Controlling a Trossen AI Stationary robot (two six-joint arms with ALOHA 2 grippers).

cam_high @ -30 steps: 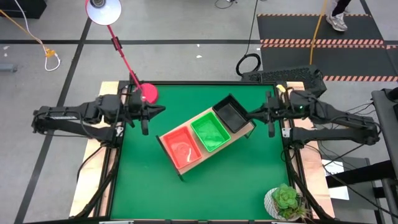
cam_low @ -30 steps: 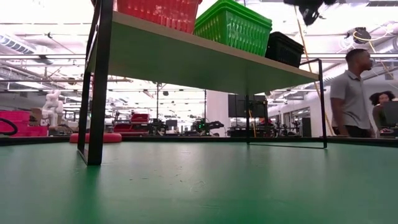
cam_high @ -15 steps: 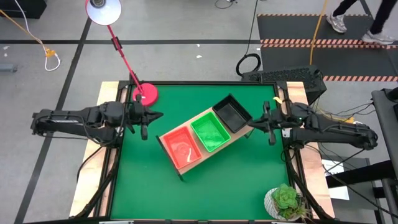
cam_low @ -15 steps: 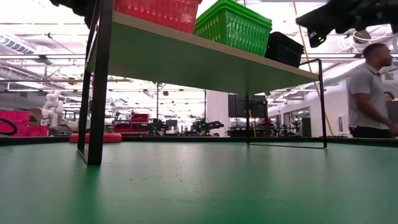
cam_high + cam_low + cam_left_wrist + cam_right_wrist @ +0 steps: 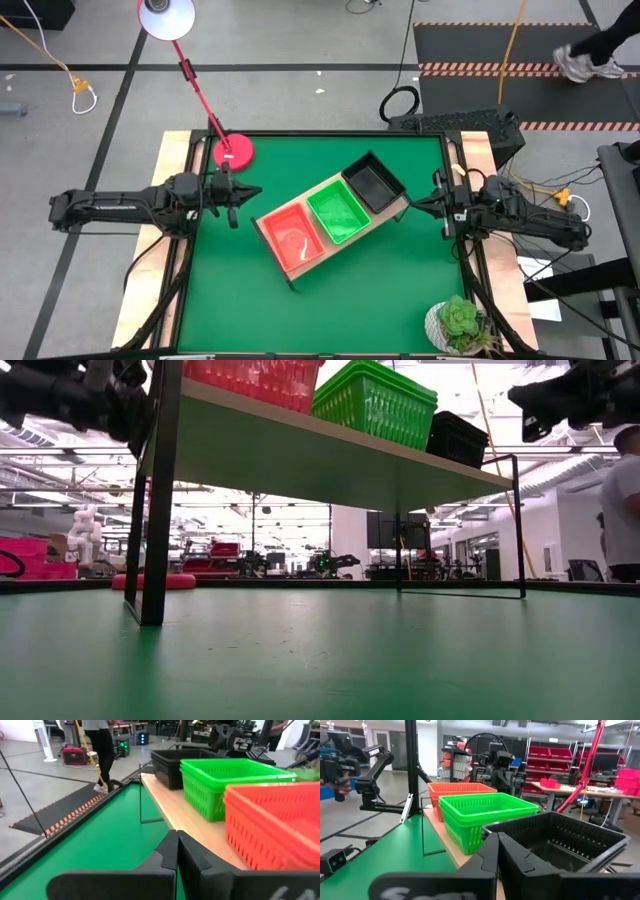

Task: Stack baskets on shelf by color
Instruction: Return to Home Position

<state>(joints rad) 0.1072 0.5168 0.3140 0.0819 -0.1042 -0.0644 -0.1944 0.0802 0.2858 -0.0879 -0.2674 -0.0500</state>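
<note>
Orange-red basket [image 5: 293, 238], green basket [image 5: 338, 213], black basket [image 5: 374, 185] abreast on shelf [image 5: 330, 455].

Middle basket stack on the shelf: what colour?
The middle stack is green; high view shows it best.

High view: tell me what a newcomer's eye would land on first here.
Three bright stacks sit in a row on the slanted shelf mid-table: the orange-red stack, the green stack and the black stack. The left gripper and right gripper flank the shelf from the table's sides, fingers shut and holding nothing. A red lamp stands at the far-left corner.
</note>
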